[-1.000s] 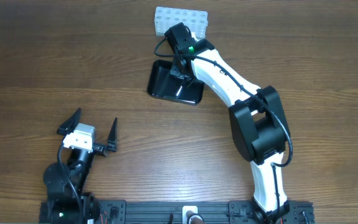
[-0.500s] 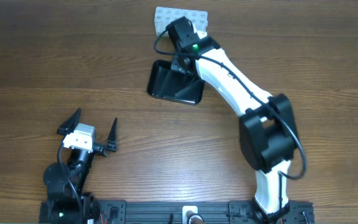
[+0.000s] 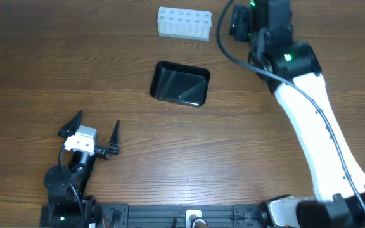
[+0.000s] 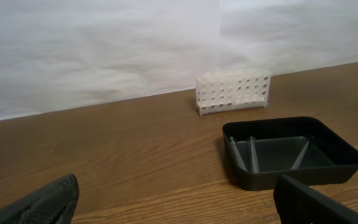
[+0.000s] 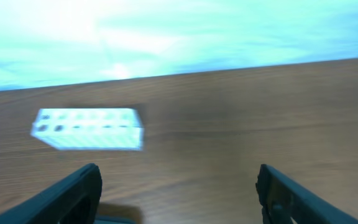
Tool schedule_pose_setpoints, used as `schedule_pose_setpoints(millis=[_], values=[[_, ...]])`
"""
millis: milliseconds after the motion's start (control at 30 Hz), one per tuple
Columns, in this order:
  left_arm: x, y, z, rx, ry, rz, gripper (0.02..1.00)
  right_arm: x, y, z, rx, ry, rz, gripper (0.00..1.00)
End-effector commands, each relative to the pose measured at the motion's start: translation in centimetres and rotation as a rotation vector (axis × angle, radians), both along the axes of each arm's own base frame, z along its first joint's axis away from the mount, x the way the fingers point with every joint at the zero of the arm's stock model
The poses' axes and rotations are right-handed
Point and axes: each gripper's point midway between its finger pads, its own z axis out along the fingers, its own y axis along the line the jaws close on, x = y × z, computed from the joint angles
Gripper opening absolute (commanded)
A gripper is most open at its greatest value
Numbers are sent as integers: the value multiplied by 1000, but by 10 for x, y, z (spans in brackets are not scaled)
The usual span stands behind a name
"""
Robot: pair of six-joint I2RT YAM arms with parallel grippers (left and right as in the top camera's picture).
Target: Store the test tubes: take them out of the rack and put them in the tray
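Here, across a wide wooden bench (image 3: 56, 57), the white right arm (image 3: 315, 120) stretches to the far side. Its right claw (image 5: 178, 180) is raised, released and spread wide, with nothing between its fingers. The left claw (image 3: 97, 120) sits low near its own base, also released and empty.

Well ahead of the left claw lies the black tray (image 3: 159, 81), and the white rack (image 3: 184, 23) stands beyond it. From the right claw, the rack is ahead and off toward the left arm's side, apart from the fingers.

Three test tubes (image 4: 252, 155) lie slanted on the tray floor. No tube tops rise above the rack in the left wrist view.

By these signs the storing looks at or near its end, with the right arm clear of both rack and tray after a drop. The next move calls for a check of the rack's holes. If any tube is left, the right claw must come down over it, close on its upper end and lift straight up before crossing to the tray.

No brand, label or writing can be read on the rack, tray or tubes.
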Motion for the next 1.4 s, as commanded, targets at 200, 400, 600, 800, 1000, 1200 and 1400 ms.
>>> schedule_pose_setpoints(millis=[200, 400, 600, 800, 1000, 1200, 1400], values=[[-1, -2, -1, 13, -5, -14, 1000, -71, -46, -29, -81, -146, -16, 993], [-1, -2, -1, 13, -5, -14, 1000, -114, -65, -65, -67, -224, -50, 991], [-1, -2, -1, 13, -5, -14, 1000, -155, -72, -116, -93, -235, -41, 993], [-1, -2, -1, 13, -5, -14, 1000, -176, -80, -156, -111, -253, -50, 991], [-1, -2, -1, 13, -5, -14, 998, -190, -94, -184, -72, -269, -102, 991], [-1, -2, -1, 13, -5, -14, 1000, -197, -95, -193, -64, -304, -65, 993], [-1, -2, -1, 13, -5, -14, 1000, -202, -96, -193, -118, -295, -38, 991]])
